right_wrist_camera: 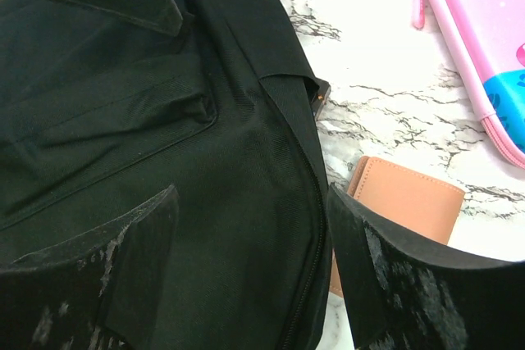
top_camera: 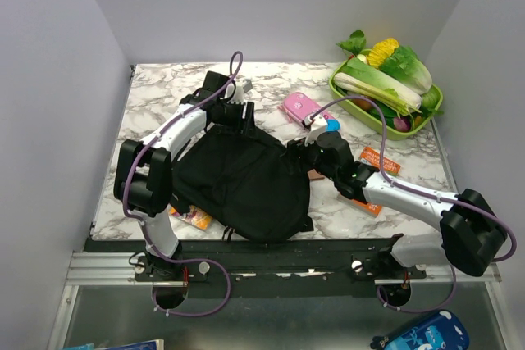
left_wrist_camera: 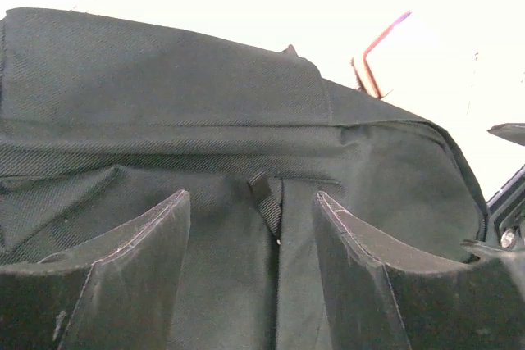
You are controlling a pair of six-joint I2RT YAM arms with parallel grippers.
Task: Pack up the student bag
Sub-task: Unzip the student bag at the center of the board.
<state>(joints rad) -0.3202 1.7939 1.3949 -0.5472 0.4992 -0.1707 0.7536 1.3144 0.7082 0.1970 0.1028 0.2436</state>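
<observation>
Hovering at the far edge of the student bag (top_camera: 242, 182), the left tool (left_wrist_camera: 250, 198) has its fingers spread apart, a webbing loop (left_wrist_camera: 266, 206) between them, nothing gripped. The bag lies slumped mid-desk (top_camera: 160, 96), black and floppy. Over to the right tool (right_wrist_camera: 250, 194): fingers apart too, straddling the bag's right seam. The danger, I'd say: soft cloth slips out of a shallow pinch, or a tug drags the bag over the tan wallet (right_wrist_camera: 410, 202) just beside it, near the pink case (right_wrist_camera: 476, 38).
</observation>
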